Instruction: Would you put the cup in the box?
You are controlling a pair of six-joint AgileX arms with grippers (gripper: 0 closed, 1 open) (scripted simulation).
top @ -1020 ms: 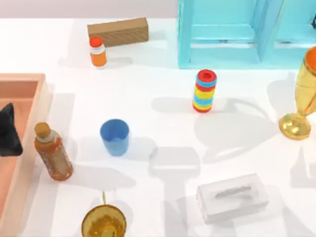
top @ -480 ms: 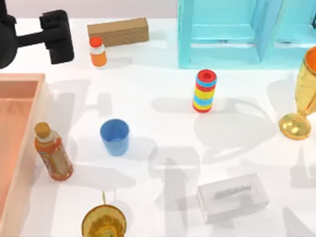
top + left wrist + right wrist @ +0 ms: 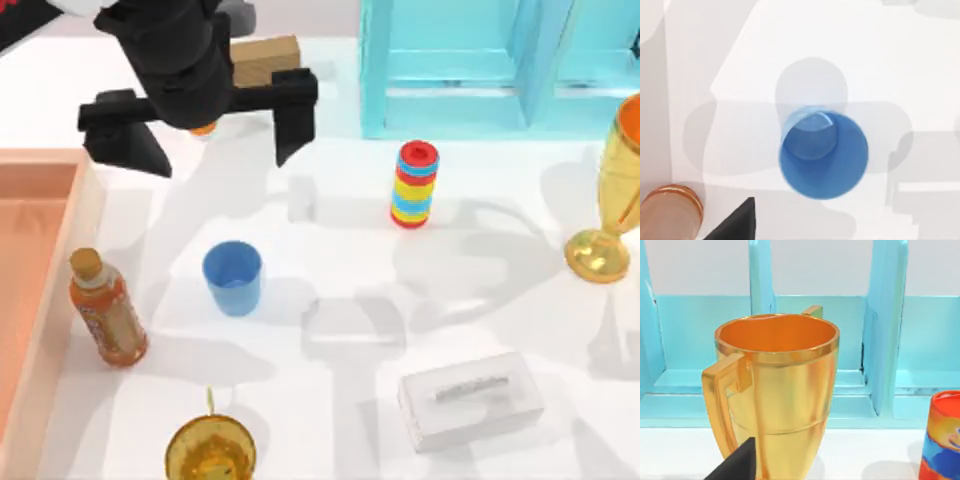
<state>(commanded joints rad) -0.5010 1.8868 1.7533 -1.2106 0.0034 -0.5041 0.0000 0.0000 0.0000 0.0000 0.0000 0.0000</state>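
The blue cup [image 3: 232, 277] stands upright on the white table, left of centre; in the left wrist view the cup [image 3: 822, 155] is seen from straight above, empty. The salmon-pink box [image 3: 84, 205] lies at the table's left edge, partly cut off. My left gripper [image 3: 205, 130] hovers open and wide near the back left of the table, well behind the cup and high above it, holding nothing. A black part of my right gripper [image 3: 737, 466] shows close in front of the gold goblet [image 3: 775, 400].
An orange bottle [image 3: 108, 310] stands between cup and box. An amber glass [image 3: 210, 452] is at the front, a white tissue box [image 3: 470, 398] front right. A striped stack [image 3: 414, 184], gold goblet [image 3: 612, 200], turquoise shelf [image 3: 470, 60] and cardboard box [image 3: 268, 58] stand farther back.
My left gripper has swung from the left side over the box to the back of the table and moved right, now covering the small orange bottle. The cup has stayed put.
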